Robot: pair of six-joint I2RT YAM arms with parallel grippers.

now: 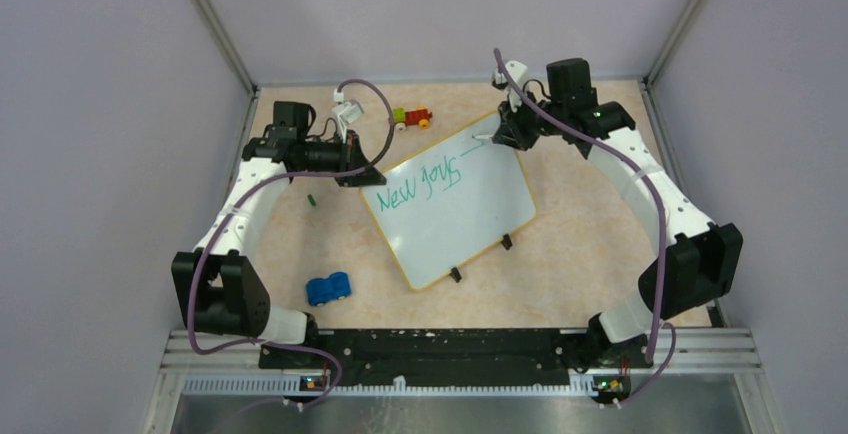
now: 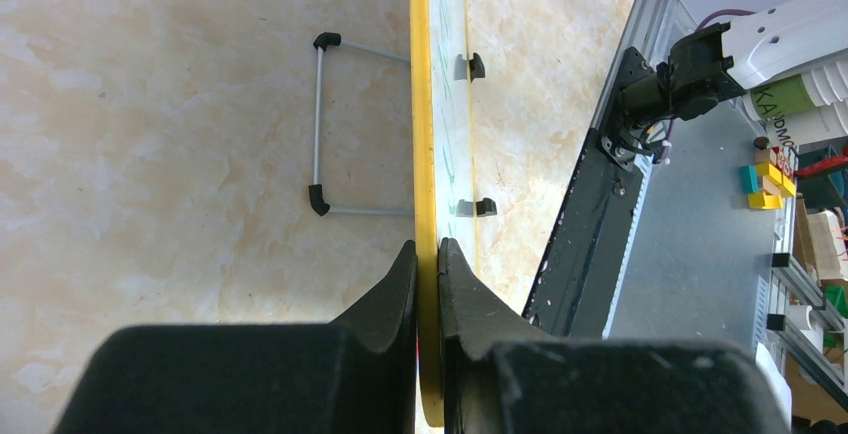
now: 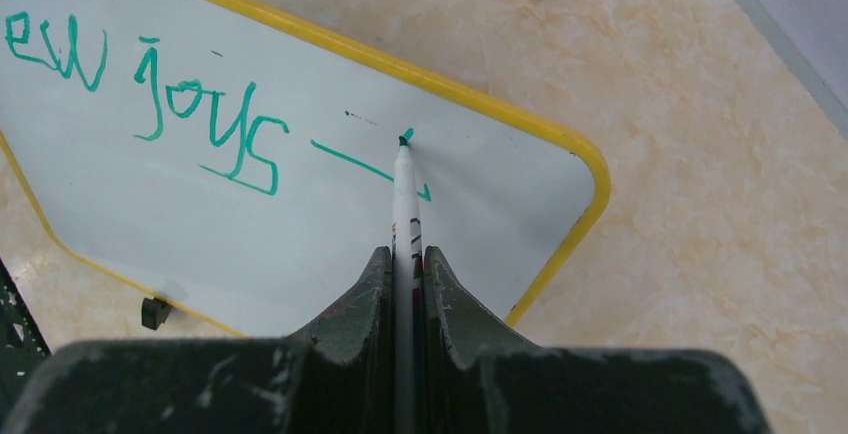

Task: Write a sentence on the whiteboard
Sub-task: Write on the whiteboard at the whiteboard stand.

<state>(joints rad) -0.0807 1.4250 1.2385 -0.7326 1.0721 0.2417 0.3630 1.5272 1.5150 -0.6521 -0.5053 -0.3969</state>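
Left gripper (image 2: 428, 254) clamped tight on the yellow rim of the whiteboard (image 2: 421, 104), right gripper (image 3: 407, 256) pinching the marker (image 3: 404, 194), green tip touching the board just past the sentence (image 3: 210, 129)

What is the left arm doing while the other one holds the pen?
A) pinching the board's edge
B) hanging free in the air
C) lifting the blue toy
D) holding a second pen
A: the left gripper is shut on the yellow rim of the whiteboard, one finger on either side.
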